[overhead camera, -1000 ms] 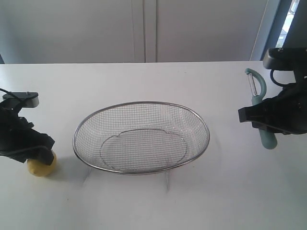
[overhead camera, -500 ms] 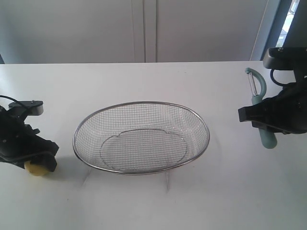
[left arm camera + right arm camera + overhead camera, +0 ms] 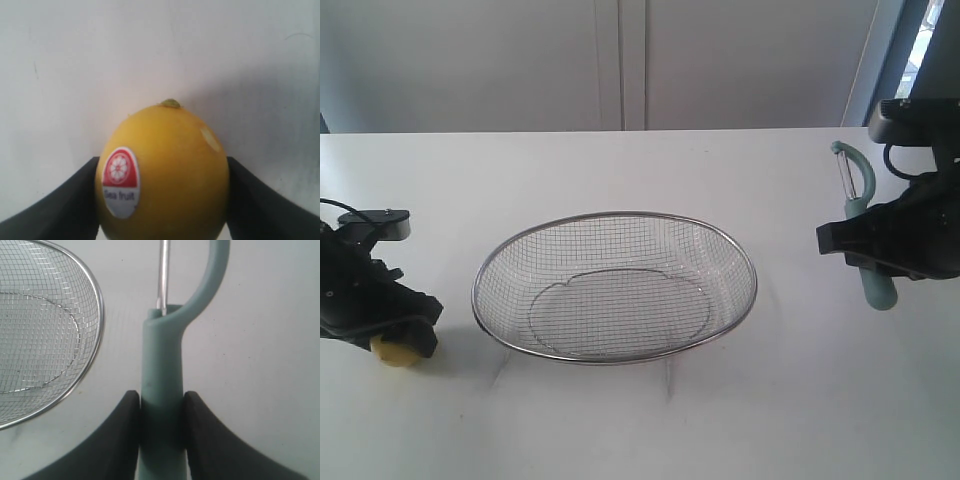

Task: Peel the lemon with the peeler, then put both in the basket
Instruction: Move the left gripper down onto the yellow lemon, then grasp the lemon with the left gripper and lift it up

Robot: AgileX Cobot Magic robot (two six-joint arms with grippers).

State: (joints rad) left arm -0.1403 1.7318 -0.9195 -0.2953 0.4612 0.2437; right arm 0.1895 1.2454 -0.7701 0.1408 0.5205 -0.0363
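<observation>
White table (image 3: 640, 430) fills the field, with pale wall panels (image 3: 620, 60) behind its far edge. The basket (image 3: 616, 214), oval wire mesh with a thick metal rim, sits mid-table between the two arms and well apart from both. In the right wrist view its rim (image 3: 100, 305) lies off to one side of the tool, not touching it. The right gripper (image 3: 861, 252) is at the right of the table, its black body crossing the peeler (image 3: 857, 207) so that only the head and the butt of the handle show from outside. From the wrist, the right gripper (image 3: 160, 401) is clamped on the teal handle (image 3: 161, 355), with both pads tight against it. The curved head and thin metal blade (image 3: 162, 270) project beyond the jaws. The left gripper (image 3: 400, 338) is low at the left table edge, and its body hides most of the lemon (image 3: 388, 351), so only a yellow sliver shows beneath it. In the left wrist view the lemon (image 3: 165, 165) rests on the table between the two black fingers (image 3: 65, 210), which stand wide apart. The fruit overlaps both, so I cannot tell whether they press it or merely flank it. On the skin are a red and white sticker (image 3: 120, 182), a small pale patch (image 3: 210, 139) and a stem nub (image 3: 170, 103).
</observation>
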